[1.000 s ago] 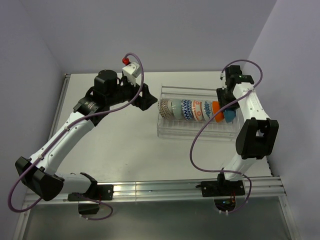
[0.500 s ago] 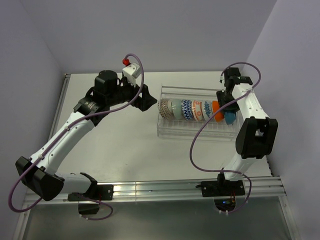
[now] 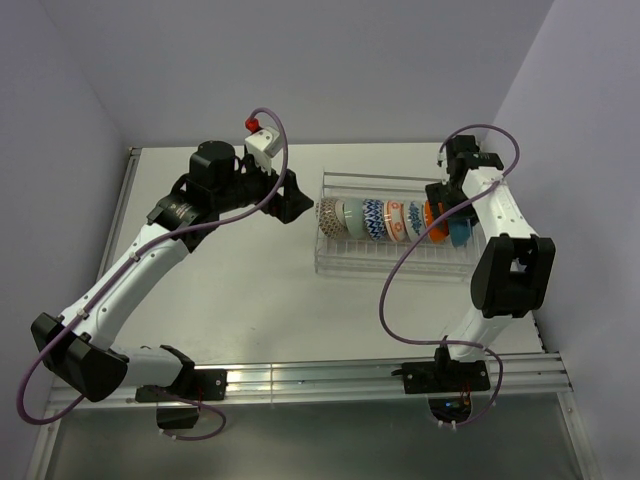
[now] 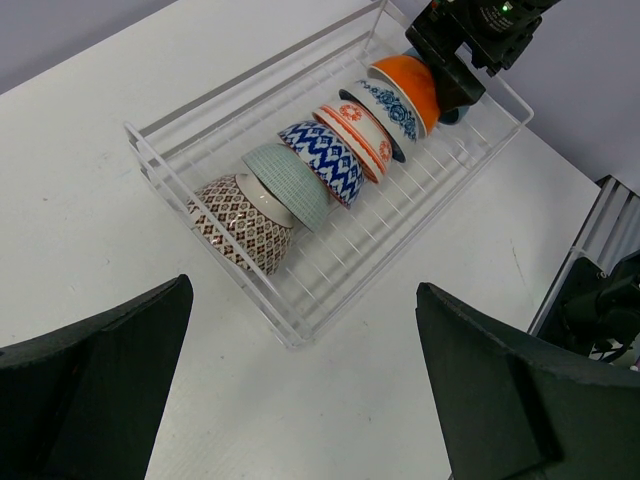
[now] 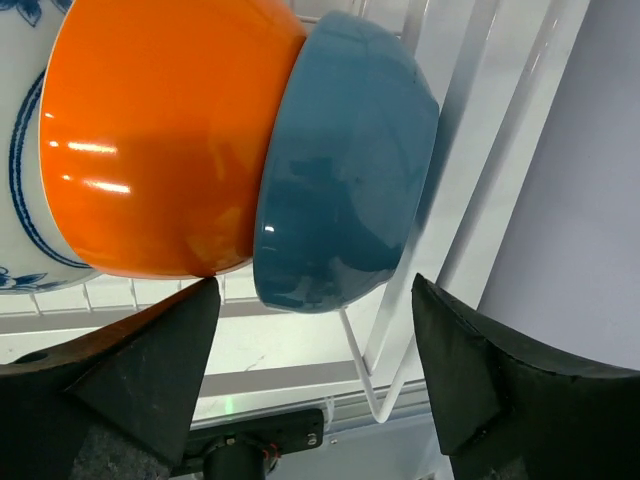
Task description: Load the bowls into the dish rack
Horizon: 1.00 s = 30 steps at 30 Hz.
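A: Right fingers (image 5: 140, 370)?
B: Spread wide, nothing between them. Close to the teal bowl (image 5: 340, 170), apart from it as far as I can tell. That bowl stands on edge at the right end of the dish rack (image 4: 160, 165), leaning on the orange bowl (image 5: 160, 140).
A: Left fingers (image 4: 100, 390)?
B: Also wide, empty. Held over the table (image 3: 250, 290), just off the rack's left end.
A: Count.
B: One rack. Seven bowls, one of each kind: brown-patterned bowl (image 4: 240, 230), pale green bowl (image 4: 292, 185), blue zigzag bowl (image 4: 325, 162), red-and-white bowl (image 4: 358, 135), blue-flowered bowl (image 4: 392, 108), orange, teal. All on edge in a single row, each resting against its neighbour.
A: Progress?
B: Every bowl I can see sits in the rack; none seen lying on the table. Judged: loading done, or as good as. Likely left: draw both arms off. Caveat: the teal bowl is mostly hidden behind the right arm in the left wrist view, so its seating is read from the right wrist view alone.
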Each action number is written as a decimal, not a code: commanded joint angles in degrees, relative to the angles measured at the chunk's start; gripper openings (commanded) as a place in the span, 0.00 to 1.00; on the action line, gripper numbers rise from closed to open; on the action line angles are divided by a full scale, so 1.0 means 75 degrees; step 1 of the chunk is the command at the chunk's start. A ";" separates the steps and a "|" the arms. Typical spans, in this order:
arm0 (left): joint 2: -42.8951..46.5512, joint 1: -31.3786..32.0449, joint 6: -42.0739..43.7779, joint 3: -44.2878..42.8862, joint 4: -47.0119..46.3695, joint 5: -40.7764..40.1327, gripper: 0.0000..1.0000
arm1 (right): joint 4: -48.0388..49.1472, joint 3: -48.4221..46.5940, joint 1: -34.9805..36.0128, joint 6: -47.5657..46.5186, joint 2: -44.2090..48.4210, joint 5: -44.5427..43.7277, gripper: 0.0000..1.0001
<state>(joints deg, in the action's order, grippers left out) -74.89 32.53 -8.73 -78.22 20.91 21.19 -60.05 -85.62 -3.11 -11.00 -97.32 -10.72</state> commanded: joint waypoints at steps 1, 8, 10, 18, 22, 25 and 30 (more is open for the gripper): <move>0.0083 -0.0037 -0.0055 -0.0071 -0.0116 0.0151 1.00 | 0.0214 -0.0349 -0.0077 -0.0056 0.0261 -0.0399 0.85; 0.0153 -0.0037 -0.0008 -0.0013 -0.0104 0.0139 0.99 | -0.0114 -0.0723 -0.0077 0.0049 0.0331 -0.0059 0.87; 0.0154 -0.0037 -0.0008 -0.0001 -0.0081 0.0151 1.00 | -0.0254 -0.0910 -0.0077 0.0049 0.0366 0.0046 0.87; 0.0212 -0.0060 -0.0066 0.0139 -0.0057 0.0245 0.99 | -0.0782 -0.1566 -0.0077 0.0014 0.0577 0.0795 0.88; 0.0189 -0.0166 -0.0148 0.0128 0.0071 0.0338 1.00 | -0.0993 -0.1907 -0.0019 -0.0138 0.0881 0.1744 0.97; -0.0021 -0.0376 -0.0347 -0.0093 0.0433 0.0608 1.00 | -0.0982 -0.2060 0.0180 -0.0127 0.1162 0.2307 1.00; -0.0443 -0.0996 -0.0559 -0.0563 0.1172 0.0866 1.00 | -0.0841 -0.2119 0.0508 -0.0009 0.1596 0.3827 1.00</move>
<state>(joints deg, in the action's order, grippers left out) -76.62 27.77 -11.09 -79.07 26.11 25.76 -66.24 -98.94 -0.99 -11.44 -89.34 8.21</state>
